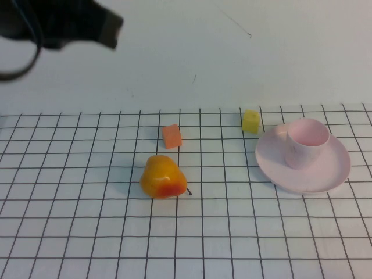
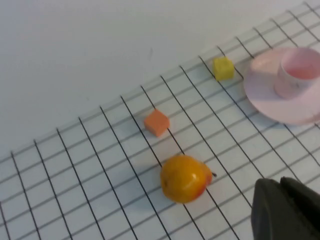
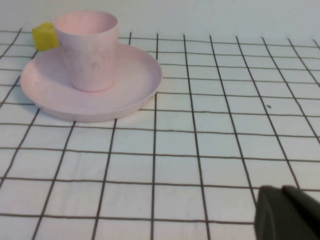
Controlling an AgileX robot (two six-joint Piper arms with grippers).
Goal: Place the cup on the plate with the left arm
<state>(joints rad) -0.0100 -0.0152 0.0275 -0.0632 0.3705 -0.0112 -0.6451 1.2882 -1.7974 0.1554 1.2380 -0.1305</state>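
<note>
The pale pink cup [image 1: 307,142] stands upright on the pale pink plate [image 1: 328,174] at the right of the grid mat. Both also show in the left wrist view, cup [image 2: 299,72] on plate [image 2: 267,95], and in the right wrist view, cup [image 3: 89,50] on plate [image 3: 130,95]. My left gripper [image 1: 107,28] is raised at the far left, well away from the cup; in its wrist view [image 2: 280,181] the jaws are together and empty. My right gripper [image 3: 282,189] is shut and empty, low over the mat near the plate; it is out of the high view.
A yellow-orange pear [image 1: 163,177] lies mid-mat. An orange cube [image 1: 171,136] sits behind it. A yellow cube [image 1: 250,121] sits just beyond the plate's far left rim. The plain white table [image 1: 186,58] lies beyond the mat.
</note>
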